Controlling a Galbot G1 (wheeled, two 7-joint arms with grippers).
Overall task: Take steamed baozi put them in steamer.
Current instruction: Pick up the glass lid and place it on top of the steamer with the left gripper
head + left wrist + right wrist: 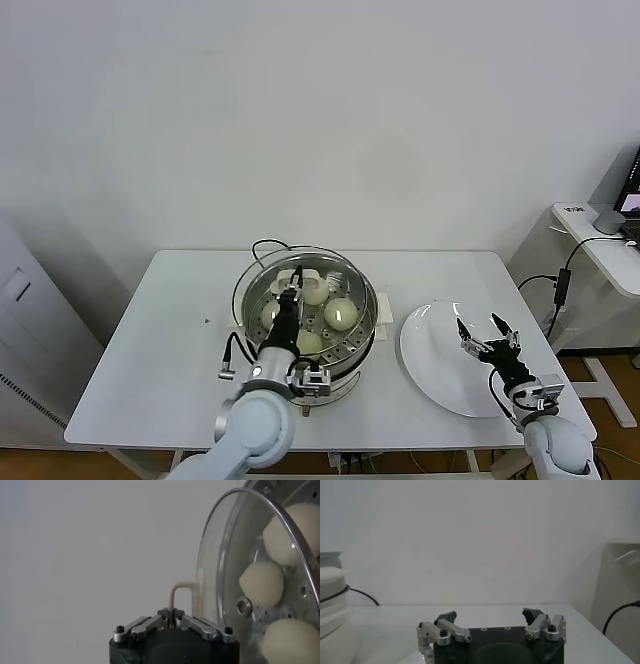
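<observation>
The steamer (345, 368) stands at the table's centre with several pale steamed baozi (341, 313) on its perforated tray. My left gripper (291, 291) is over the steamer, shut on the white handle (181, 589) of the glass lid (240, 290), which it holds tilted above the pot. In the left wrist view, the left gripper (172, 614) pinches the handle, and the steamed baozi (261, 583) show through the lid (225, 555). My right gripper (485, 335) hovers open and empty over the white plate (440, 375); the right wrist view shows the right gripper (490, 615) with jaws wide apart.
A black cord (268, 245) loops behind the steamer. The steamer's white side handle (384, 312) lies close to the plate. A white desk (600, 240) with cables stands beyond the table's right edge.
</observation>
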